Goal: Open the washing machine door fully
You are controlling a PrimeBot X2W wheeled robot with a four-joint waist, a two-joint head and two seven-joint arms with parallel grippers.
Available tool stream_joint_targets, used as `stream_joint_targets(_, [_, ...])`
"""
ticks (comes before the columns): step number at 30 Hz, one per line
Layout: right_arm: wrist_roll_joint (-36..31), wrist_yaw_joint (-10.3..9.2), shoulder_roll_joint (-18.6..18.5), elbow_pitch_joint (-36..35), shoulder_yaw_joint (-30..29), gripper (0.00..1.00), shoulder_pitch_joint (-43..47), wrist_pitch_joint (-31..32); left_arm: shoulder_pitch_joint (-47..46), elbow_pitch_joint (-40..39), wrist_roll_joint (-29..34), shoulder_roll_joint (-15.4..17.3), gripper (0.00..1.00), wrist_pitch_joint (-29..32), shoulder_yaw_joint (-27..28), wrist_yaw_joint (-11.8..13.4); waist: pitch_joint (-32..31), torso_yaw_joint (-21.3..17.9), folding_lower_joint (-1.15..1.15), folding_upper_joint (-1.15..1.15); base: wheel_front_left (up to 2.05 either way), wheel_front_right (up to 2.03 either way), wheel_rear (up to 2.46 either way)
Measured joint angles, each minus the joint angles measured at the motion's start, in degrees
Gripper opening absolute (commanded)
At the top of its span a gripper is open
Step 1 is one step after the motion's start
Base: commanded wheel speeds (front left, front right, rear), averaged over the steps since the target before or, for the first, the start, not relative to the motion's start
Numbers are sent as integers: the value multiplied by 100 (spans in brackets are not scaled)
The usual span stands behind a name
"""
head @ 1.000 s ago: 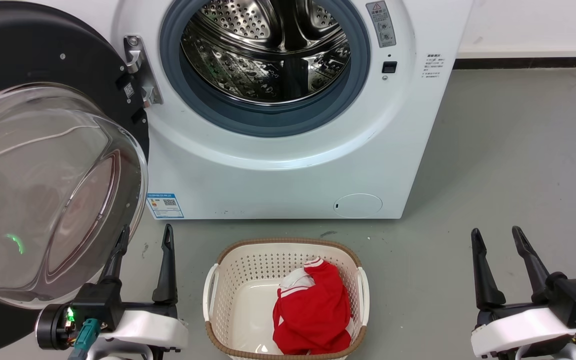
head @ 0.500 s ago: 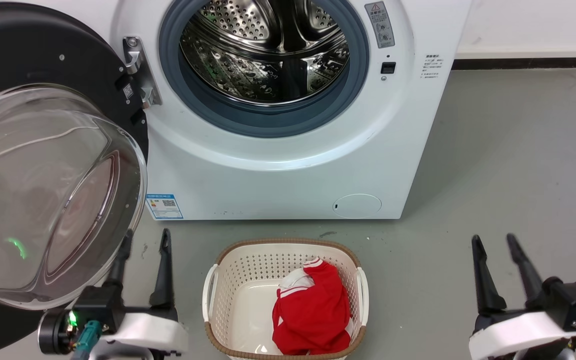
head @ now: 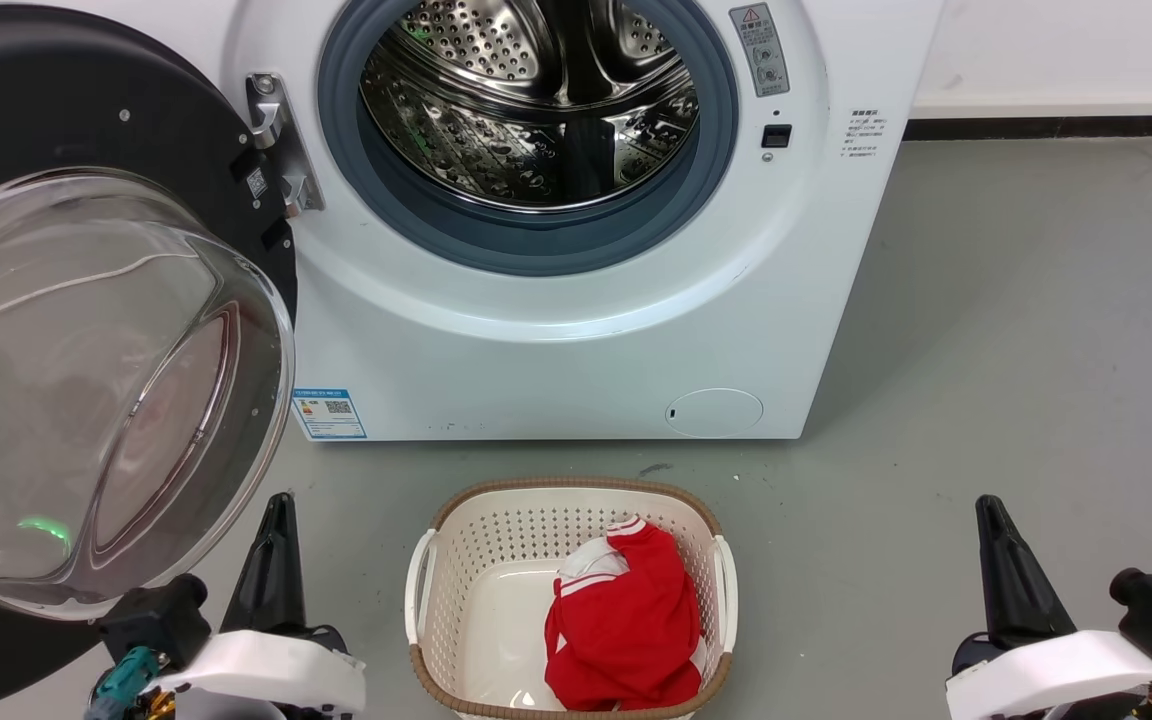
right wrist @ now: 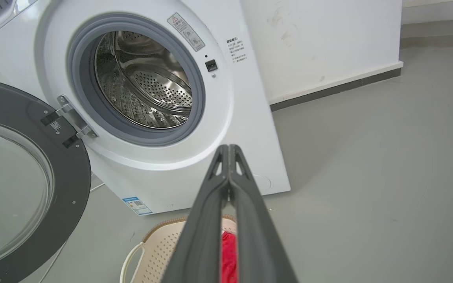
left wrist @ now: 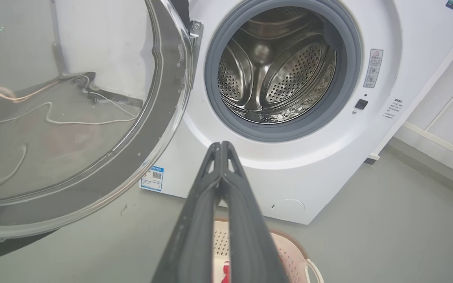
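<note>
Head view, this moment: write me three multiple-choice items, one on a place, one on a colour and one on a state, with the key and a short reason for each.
1. Where does the laundry basket stand?
A. On the floor in front of the washing machine
B. On top of the machine
C. Against the wall at the right

2. What colour is most of the garment in the basket?
A. Blue
B. Red
C. Grey

3. How is the washing machine door?
A. Latched shut
B. Swung open on its hinge, to the left of the drum
C. Lying flat on the floor

Key:
1 A: the basket sits on the grey floor just before the machine's front.
2 B: the cloth is red with a small white part.
3 B: the steel drum is exposed and the door hangs from the hinge at the left.
</note>
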Motion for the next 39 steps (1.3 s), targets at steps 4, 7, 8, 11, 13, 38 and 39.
stream_joint_targets(4, [426,0,-5,51,-13,0,-34,78,-9,20,-428,0,0,93,7,-11,-2,2,0,0,0,0,0])
stream_joint_targets(7, [727,0,-9,74,-22,0,-91,142,-42,35,-743,0,0,158,18,-33,-3,3,0,0,0,0,0])
stream_joint_targets(8, [833,0,-10,80,-24,0,-97,153,-58,43,-838,0,0,182,23,-34,-4,4,0,0,0,0,0])
stream_joint_targets(11, [1118,-1,-13,108,-38,0,-104,203,-76,63,-1137,0,0,243,34,-48,-5,5,0,0,0,0,0])
stream_joint_targets(13, [1306,-1,-16,123,-47,0,-108,248,-87,78,-1330,0,0,296,44,-49,-6,6,0,0,0,0,0])
stream_joint_targets(38, [3323,-1,-41,325,-138,0,-354,649,-216,240,-3407,0,0,795,131,-149,-17,17,0,0,0,0,0])
stream_joint_targets(39, [3394,-1,-42,335,-140,0,-361,656,-222,244,-3486,0,0,804,132,-151,-18,17,0,0,0,0,0])
